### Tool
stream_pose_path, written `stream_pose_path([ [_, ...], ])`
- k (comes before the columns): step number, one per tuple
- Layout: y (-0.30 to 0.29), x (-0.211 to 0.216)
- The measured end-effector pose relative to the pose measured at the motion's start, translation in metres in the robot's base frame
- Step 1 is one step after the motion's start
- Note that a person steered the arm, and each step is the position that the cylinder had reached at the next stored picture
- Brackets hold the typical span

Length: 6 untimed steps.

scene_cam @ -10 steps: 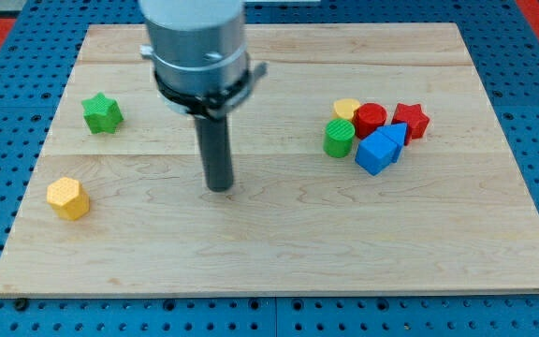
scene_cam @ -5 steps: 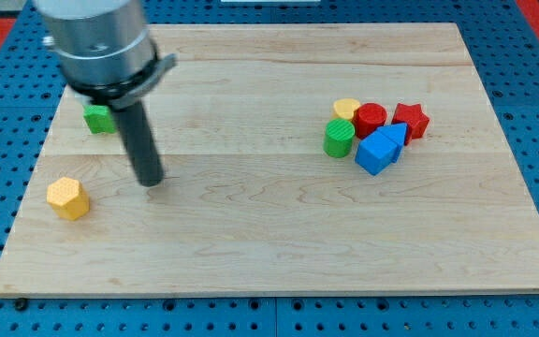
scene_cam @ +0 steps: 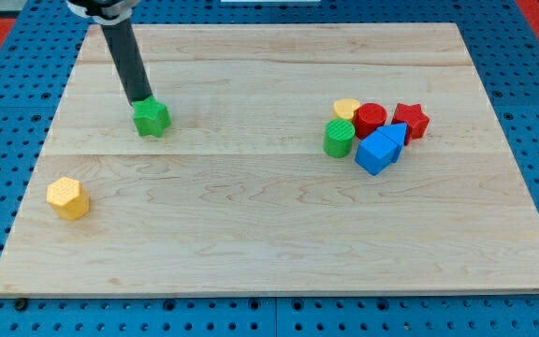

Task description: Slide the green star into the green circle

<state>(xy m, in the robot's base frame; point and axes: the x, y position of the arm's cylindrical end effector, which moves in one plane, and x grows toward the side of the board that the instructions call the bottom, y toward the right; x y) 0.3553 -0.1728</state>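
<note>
Camera view: my tip against green star

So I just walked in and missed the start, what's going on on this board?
My tip is at the green star, against its upper-left edge, in the board's left half. The green circle sits far to the view's right, in a cluster with a yellow block, a red circle, a red star and blue blocks. A yellow hexagon lies alone at lower left. A wide gap separates star and circle.
</note>
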Motion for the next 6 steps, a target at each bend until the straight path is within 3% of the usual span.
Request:
stream_pose_path([
  [1, -0.073, -0.017],
  [2, -0.043, 0.013],
  [3, 0.034, 0.019],
  [4, 0.029, 0.018],
  [5, -0.032, 0.028],
  [6, 0.059, 0.044],
])
